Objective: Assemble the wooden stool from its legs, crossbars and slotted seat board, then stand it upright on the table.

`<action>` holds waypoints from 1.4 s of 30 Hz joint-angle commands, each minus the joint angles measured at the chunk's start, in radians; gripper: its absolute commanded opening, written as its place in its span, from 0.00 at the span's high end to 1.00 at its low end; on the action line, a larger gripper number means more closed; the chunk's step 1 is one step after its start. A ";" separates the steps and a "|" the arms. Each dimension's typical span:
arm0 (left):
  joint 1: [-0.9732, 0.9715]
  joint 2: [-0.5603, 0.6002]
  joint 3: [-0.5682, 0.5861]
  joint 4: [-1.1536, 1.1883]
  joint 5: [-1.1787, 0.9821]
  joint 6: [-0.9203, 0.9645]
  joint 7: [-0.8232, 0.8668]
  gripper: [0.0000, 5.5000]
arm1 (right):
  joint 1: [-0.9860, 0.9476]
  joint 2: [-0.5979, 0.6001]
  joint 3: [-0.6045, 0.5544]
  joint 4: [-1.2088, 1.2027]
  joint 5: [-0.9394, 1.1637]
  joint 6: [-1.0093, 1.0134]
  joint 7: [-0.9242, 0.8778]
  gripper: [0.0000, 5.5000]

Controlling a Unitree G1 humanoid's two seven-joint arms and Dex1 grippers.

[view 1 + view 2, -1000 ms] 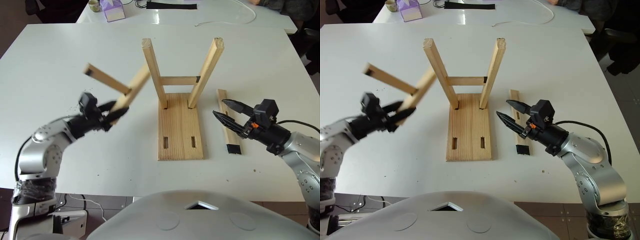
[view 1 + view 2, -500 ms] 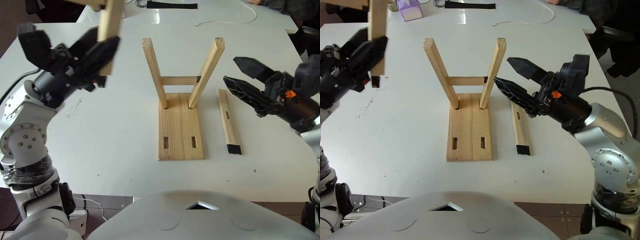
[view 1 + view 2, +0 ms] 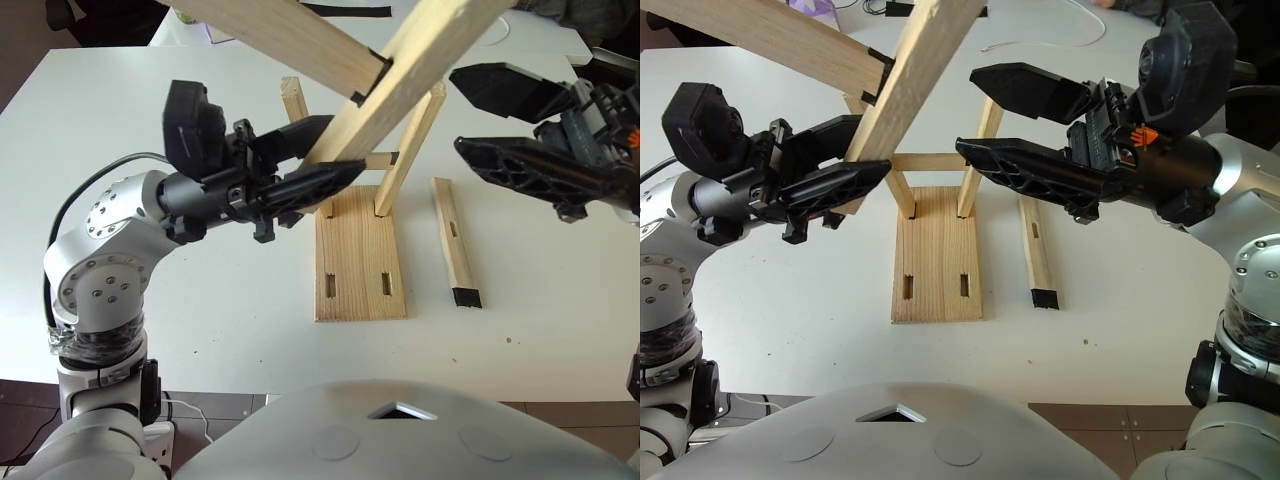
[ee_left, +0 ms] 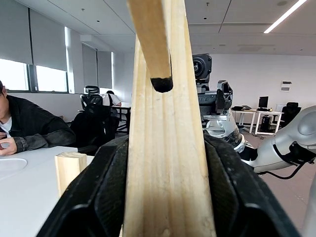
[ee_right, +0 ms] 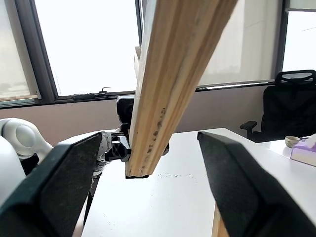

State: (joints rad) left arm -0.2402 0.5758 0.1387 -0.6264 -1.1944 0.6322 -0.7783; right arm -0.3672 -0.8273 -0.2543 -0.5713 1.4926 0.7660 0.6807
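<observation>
My left gripper (image 3: 325,160) is shut on the lower end of a wooden leg (image 3: 420,60) with a crossbar (image 3: 270,30) fixed to it. It holds them high above the table. In the left wrist view my fingers (image 4: 98,192) clamp both sides of this leg (image 4: 168,148). My right gripper (image 3: 965,110) is open, raised at the same height, its tips just right of the held leg and apart from it. On the table lies the slotted seat board (image 3: 362,255). Two legs stand in its far slots, joined by a crossbar (image 3: 358,160). A loose leg (image 3: 456,240) lies right of the board.
The near two slots (image 3: 360,284) of the seat board are open. A second table behind carries a black strip (image 3: 345,11) and a white cable (image 3: 1040,42). Bare white tabletop (image 3: 220,290) lies on both sides of the board.
My left gripper has swung the leg and crossbar rightward and closer, over the stool. My right gripper has risen and moved left toward the held leg, staying open.
</observation>
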 commanded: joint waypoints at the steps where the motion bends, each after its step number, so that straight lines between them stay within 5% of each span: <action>1: -0.009 0.000 -0.044 -0.040 0.020 -0.007 -0.027 0.63 | -0.062 0.005 0.053 0.024 -0.033 0.022 0.026 0.35; 10: -0.011 0.001 -0.075 -0.030 0.056 -0.015 -0.052 0.63 | -0.110 0.009 0.102 0.031 -0.077 0.038 0.089 0.35; 20: 0.015 0.013 -0.114 -0.003 0.137 -0.028 -0.107 0.63 | -0.129 -0.002 0.110 0.030 -0.093 0.055 0.149 0.63; 35: 0.024 0.015 -0.126 0.045 0.207 -0.030 -0.118 0.63 | -0.089 0.003 0.120 0.021 -0.238 0.030 0.244 0.63; 42: 0.038 0.046 -0.233 0.142 0.469 -0.116 -0.125 0.38 | -0.087 0.017 0.100 0.025 -0.250 0.016 0.230 0.63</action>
State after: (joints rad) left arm -0.2123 0.5991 -0.0431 -0.5569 -0.8979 0.5773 -0.9194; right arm -0.4503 -0.8199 -0.1279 -0.5357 1.2371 0.7957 0.9065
